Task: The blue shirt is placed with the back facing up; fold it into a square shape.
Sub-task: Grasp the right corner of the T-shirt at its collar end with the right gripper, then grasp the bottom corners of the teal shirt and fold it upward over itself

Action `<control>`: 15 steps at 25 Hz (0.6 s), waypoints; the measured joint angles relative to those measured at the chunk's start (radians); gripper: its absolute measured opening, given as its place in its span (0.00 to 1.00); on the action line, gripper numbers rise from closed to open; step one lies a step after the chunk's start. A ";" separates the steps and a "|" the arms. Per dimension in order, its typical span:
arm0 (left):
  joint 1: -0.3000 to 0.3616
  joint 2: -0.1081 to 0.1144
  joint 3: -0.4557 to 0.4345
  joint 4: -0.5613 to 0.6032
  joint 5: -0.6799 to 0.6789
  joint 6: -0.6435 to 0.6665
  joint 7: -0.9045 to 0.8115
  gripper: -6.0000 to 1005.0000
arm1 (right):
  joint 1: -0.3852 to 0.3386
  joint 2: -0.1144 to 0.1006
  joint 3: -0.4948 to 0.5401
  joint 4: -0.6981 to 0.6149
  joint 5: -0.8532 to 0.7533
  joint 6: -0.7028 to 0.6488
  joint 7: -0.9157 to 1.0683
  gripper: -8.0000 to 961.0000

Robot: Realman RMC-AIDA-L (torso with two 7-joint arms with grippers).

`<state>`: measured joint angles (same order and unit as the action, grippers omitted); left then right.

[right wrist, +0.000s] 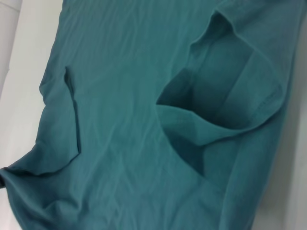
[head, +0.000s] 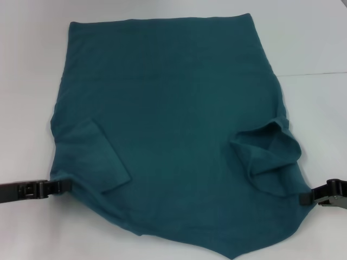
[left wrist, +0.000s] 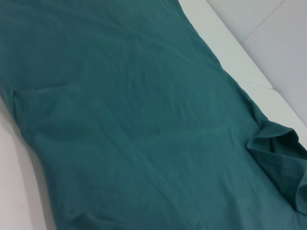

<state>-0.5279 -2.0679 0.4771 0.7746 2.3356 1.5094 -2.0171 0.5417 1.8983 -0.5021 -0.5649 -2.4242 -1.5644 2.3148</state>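
The blue shirt (head: 179, 135) lies spread plain side up over the white surface (head: 32, 81), both sleeves folded in onto the body (the left one flat, the right one puffed open like a pocket). The left gripper (head: 64, 186) sits low at the shirt's near-left edge and the right gripper (head: 305, 199) at its near-right edge, each with its tip at the cloth. The left one's fingers are closed on the fabric; whether the right one's are cannot be told.
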 joint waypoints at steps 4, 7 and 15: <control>-0.001 0.001 0.000 -0.001 -0.001 0.000 -0.002 0.02 | -0.012 -0.001 0.006 -0.003 0.001 0.013 -0.011 0.05; -0.001 0.002 0.000 -0.001 -0.001 0.000 -0.005 0.02 | -0.019 -0.001 0.012 -0.003 0.003 0.025 -0.030 0.05; 0.026 -0.001 -0.011 -0.001 -0.001 0.011 -0.007 0.02 | -0.040 -0.003 0.091 -0.003 0.006 0.020 -0.095 0.05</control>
<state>-0.5022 -2.0692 0.4661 0.7731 2.3344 1.5200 -2.0243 0.5015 1.8954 -0.4107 -0.5680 -2.4182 -1.5441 2.2201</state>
